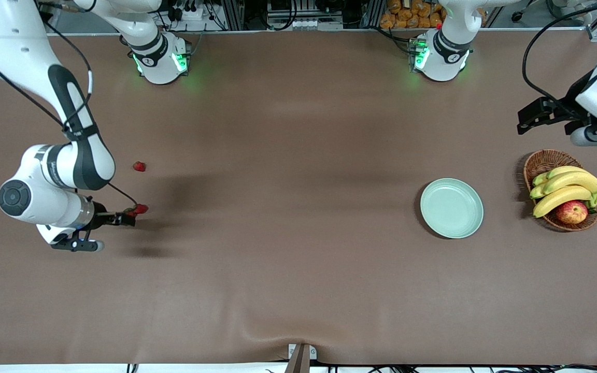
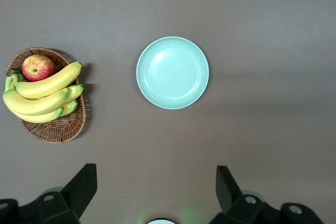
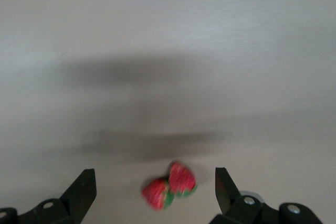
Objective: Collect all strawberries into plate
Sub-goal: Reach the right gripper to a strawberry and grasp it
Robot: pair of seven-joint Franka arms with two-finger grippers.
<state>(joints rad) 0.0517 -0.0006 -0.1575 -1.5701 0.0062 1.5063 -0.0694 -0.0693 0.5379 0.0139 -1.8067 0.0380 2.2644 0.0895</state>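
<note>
The right gripper [image 1: 131,217], jaws spread wide, hangs low over two small red strawberries [image 3: 169,187] lying side by side on the brown tabletop [image 1: 288,217], a third red berry [image 1: 139,166] sitting farther from the front camera. The left gripper [image 2: 156,192], jaws open and empty, waits above the wicker fruit basket [image 1: 542,163], beside the bare mint-green round plate [image 1: 452,208].

On the worktop [image 1: 288,207], the plate [image 1: 452,207] lies toward the left arm's end, with a basket [image 1: 543,163] of bananas [image 1: 565,189] and an apple [image 1: 571,212] beside it, closer to that end. Two strawberries [image 3: 169,187] lie touching at the right arm's end; a third strawberry [image 1: 139,166] lies farther from the front camera.
</note>
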